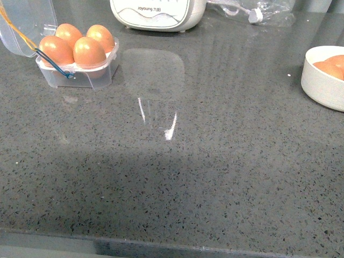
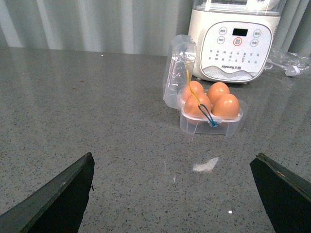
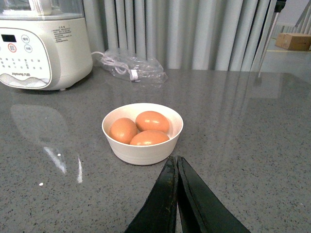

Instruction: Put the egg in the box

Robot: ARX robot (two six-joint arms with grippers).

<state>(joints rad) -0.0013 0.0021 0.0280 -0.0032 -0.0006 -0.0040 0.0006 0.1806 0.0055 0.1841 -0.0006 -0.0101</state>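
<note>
Clear plastic four-cup egg box, lid open, sat upper left of front frame on grey speckled tabletop. All four cups filled; smooth orange-brown egg seated in front cup. Left pincer released, empty. Right pincer clenched on nothing, near white round bowl holding three eggs. Judged: box full, so arms should stay clear of lid.

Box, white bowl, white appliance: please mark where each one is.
box (image 2: pixel 226 126), left wrist view, clear front wall of its base.
white bowl (image 3: pixel 141 153), right wrist view, its outer wall.
white appliance (image 2: pixel 236 51), left wrist view, its control panel.
</note>
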